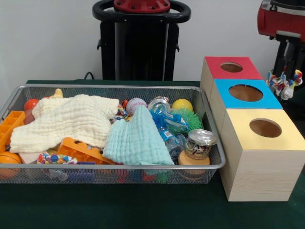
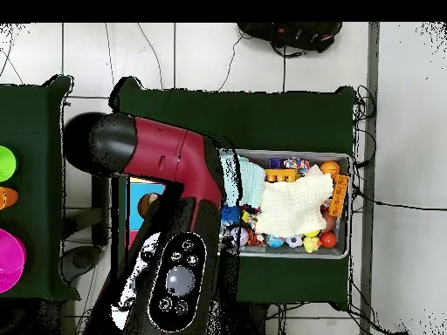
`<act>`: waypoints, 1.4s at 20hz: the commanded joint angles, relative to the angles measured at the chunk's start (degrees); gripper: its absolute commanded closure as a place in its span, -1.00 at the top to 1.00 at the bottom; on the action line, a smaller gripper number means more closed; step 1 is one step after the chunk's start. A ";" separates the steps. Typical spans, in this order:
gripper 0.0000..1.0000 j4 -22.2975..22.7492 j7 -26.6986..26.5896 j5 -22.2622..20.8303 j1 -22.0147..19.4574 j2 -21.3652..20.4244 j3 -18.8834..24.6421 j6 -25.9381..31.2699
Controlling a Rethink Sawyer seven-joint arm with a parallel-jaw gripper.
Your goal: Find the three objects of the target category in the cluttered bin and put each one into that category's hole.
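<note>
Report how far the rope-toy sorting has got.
Done: nothing provable; the blue hole looks brown inside. In hand: the gripper holds one rope bundle beside the blue-topped box, not over the hole. Left: drop it, then fetch a second bundle lying in the wire bin's front corner. A third isn't clearly visible.

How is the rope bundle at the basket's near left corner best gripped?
Grip the rope bundle across its exposed knotted middle, coming straight down from above: the basket wall, the orange block and the orange ball probably close off its sides.
</note>
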 commanded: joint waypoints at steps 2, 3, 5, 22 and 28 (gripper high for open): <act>-1.00 1.05 14.29 0.03 -0.71 2.71 2.44 -1.38; -1.00 1.08 14.21 0.02 -0.74 2.68 2.44 -1.32; -1.00 1.08 14.25 0.04 -0.74 2.69 2.41 -1.14; -1.00 2.57 13.64 0.19 -0.88 2.07 2.59 -1.65; -1.00 4.09 13.01 0.93 -1.41 1.45 3.39 -2.51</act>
